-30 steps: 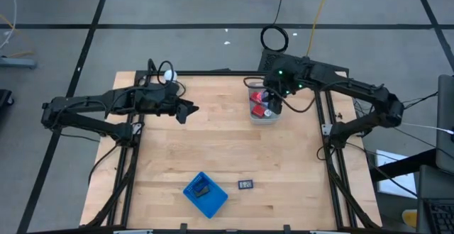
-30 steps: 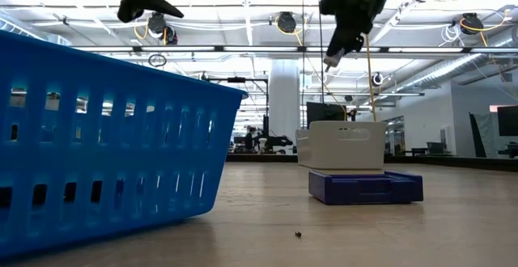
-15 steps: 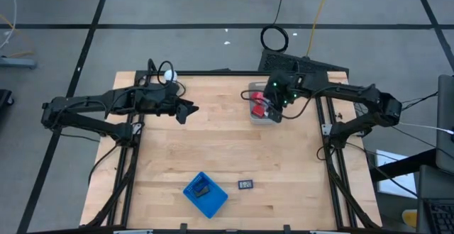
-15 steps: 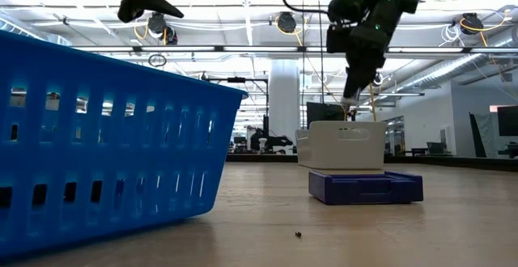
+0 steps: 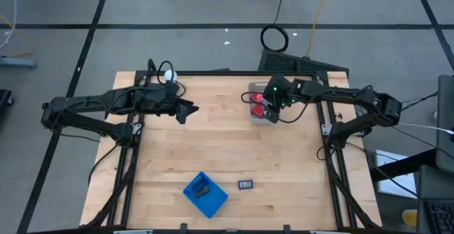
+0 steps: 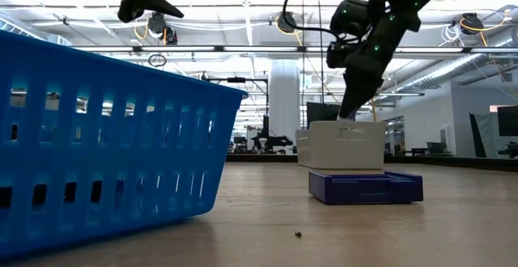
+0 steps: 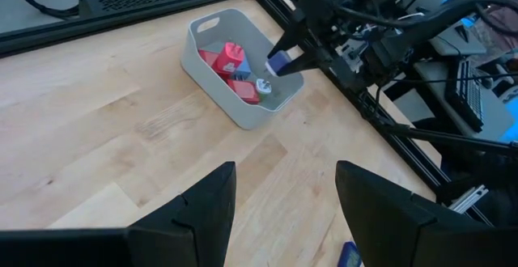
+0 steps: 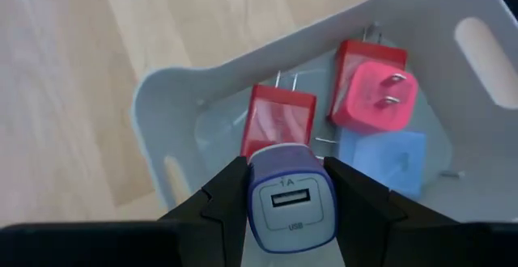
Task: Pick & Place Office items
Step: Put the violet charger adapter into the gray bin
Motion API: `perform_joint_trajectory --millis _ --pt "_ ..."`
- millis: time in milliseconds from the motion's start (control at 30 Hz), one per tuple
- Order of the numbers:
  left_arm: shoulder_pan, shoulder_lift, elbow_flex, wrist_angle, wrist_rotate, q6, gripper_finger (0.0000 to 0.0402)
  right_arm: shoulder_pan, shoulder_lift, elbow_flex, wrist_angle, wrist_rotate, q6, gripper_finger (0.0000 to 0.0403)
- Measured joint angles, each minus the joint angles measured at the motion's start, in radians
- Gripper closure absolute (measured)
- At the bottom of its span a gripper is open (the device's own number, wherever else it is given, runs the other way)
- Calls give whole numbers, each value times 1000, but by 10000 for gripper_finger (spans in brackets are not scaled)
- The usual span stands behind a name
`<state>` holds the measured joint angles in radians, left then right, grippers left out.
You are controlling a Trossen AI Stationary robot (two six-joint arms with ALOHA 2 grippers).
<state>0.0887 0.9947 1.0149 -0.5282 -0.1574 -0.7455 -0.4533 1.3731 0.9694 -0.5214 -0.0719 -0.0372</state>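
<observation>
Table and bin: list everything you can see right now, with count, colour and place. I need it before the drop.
Bin: one, pale grey, far right part of the table.
Plug adapters in the bin: two red, one pink, one pale blue, one small white.
USB charger: one, blue and white, held over the bin.
Basket: one, blue, near edge of the table, with a dark item inside.
Black rectangle: one, flat on the table just right of the basket.
White ball: one, far left edge of the table.
Table: one, light wood.
Left gripper: open, empty, above the table's left half.
Right gripper: shut on the USB charger, above the bin.
</observation>
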Motion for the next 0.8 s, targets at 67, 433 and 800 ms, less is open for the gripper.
perform_joint_trajectory --millis 67,433,800 --pt "0 0 0 0 0 0 188 -5 0 -17 36 10 8 274" --pt "0 0 0 1 0 -4 188 -5 0 -75 154 23 51 274" --pt "0 0 0 1 0 0 188 -6 0 -128 218 28 51 274"
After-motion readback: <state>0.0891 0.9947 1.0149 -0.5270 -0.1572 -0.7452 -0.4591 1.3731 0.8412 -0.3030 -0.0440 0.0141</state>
